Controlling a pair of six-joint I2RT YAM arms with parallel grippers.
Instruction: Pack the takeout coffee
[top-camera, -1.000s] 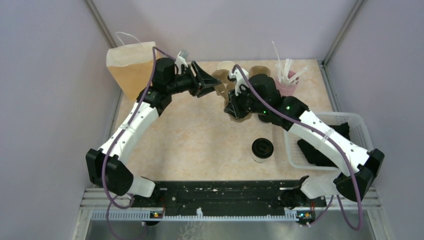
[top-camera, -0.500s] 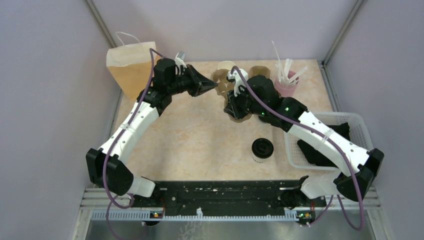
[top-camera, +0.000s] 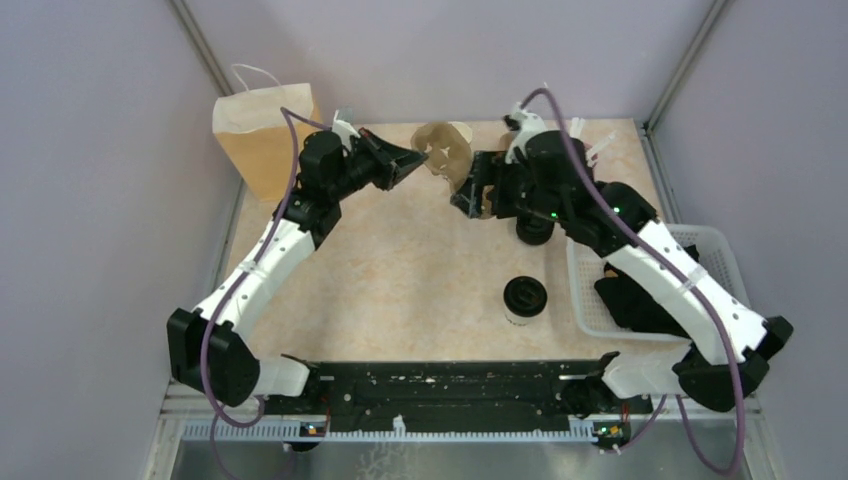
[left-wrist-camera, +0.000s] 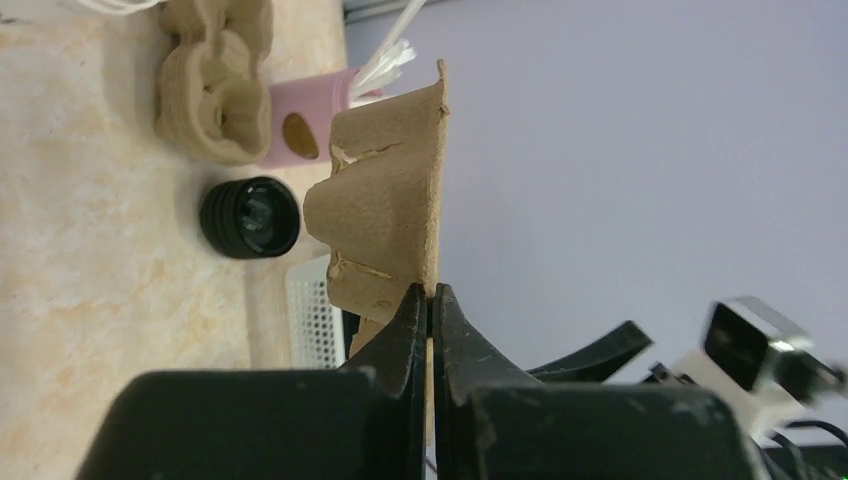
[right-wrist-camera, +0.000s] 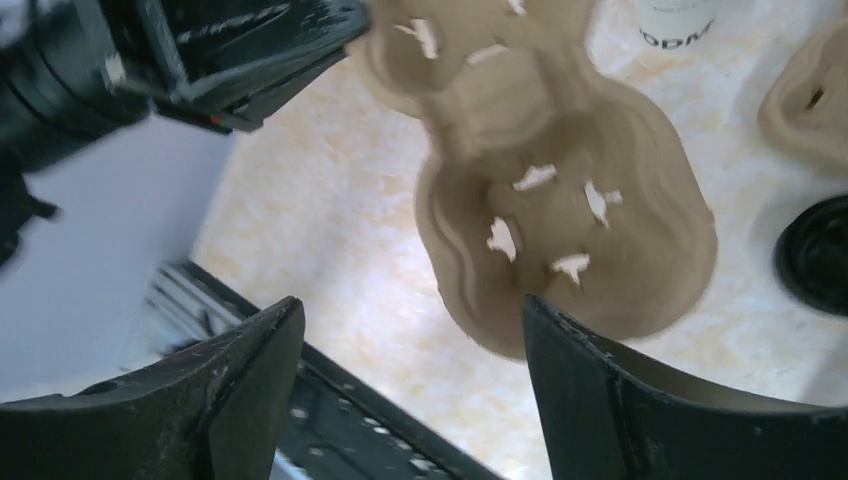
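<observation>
your takeout coffee (top-camera: 524, 299), the small white paper cup with the round black plastic lid, stands upright on the beige marbled worktop (top-camera: 400, 270). it is the thing nearest the arm bases and is well apart from both tools. just right of the coffee is a white plastic mesh basket (top-camera: 700, 236) with black things (top-camera: 630, 300) piled in it. a little beyond the coffee, a stack of round black lids (top-camera: 535, 232) rests on the worktop, partly under your right arm.

further beyond the coffee, your right tool (top-camera: 478, 192) is released. its wrist view shows the two black fingers (right-wrist-camera: 230, 390) spread wide with nothing gripped between them. just past them, beyond the coffee and slightly to its left, a brown moulded-pulp two-cup carrier (top-camera: 447, 150) hangs tilted, lifted off the worktop. your left tool (top-camera: 410, 160) is clenched on that carrier's thin edge, and in its wrist view the tips meet on the rim with the carrier edge-on. you cannot tell whether the right tool touches the carrier.

far beyond the coffee and to its right, a pink cup (left-wrist-camera: 310, 125) holding white stirrers stands just beside a stack of the same brown carriers (left-wrist-camera: 213, 85). far beyond and well left of the coffee, a tan paper bag (top-camera: 262, 135) with white handles stands by the side wall.
</observation>
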